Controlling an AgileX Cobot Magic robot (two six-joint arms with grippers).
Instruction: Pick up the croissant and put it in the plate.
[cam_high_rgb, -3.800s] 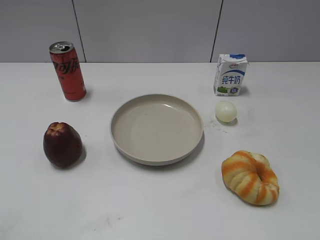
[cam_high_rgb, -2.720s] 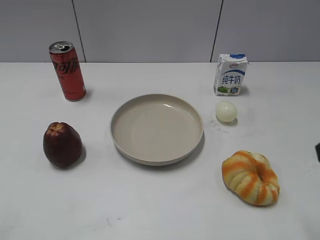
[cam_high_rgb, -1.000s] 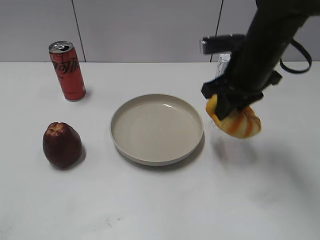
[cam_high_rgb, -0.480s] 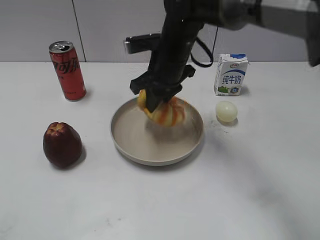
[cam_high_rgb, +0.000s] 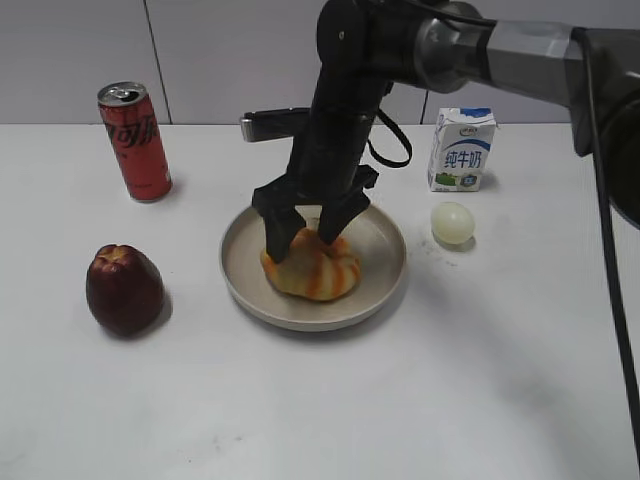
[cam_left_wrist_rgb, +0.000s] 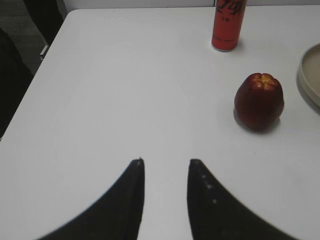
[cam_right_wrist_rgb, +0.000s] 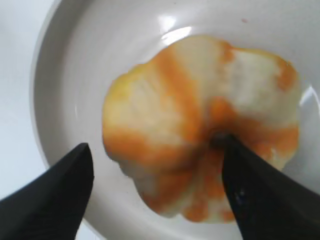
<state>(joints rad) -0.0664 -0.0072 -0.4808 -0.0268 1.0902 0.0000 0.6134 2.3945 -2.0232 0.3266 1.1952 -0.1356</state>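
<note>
- A white table runs back to a pale grey panelled wall; the beige plate sits at the middle of the table and serves as the landmark here.
- The croissant lies inside the plate, near its centre, resting on the plate floor; the right wrist view shows it on the glossy inner surface with the rim curving round its left side.
- The right gripper hangs directly above the croissant with its jaws spread apart, one fingertip at each side of the pastry. I judge this to be the release: the fingers are wide enough that nothing is clamped, and the croissant's weight is on the plate.
- The left gripper waits well left of the plate over bare table, jaws parted and holding nothing, presumably parked out of the way.
- A dark red apple stands left of the plate, a red cola can behind and left of it, a milk carton behind and right, and a pale egg-like ball just right of the rim.
- Hard to tell: whether the right fingertips are touching the croissant's sides or have just cleared them. The arm hides the plate's rear rim, and the wrist view cuts off most of the plate.
</note>
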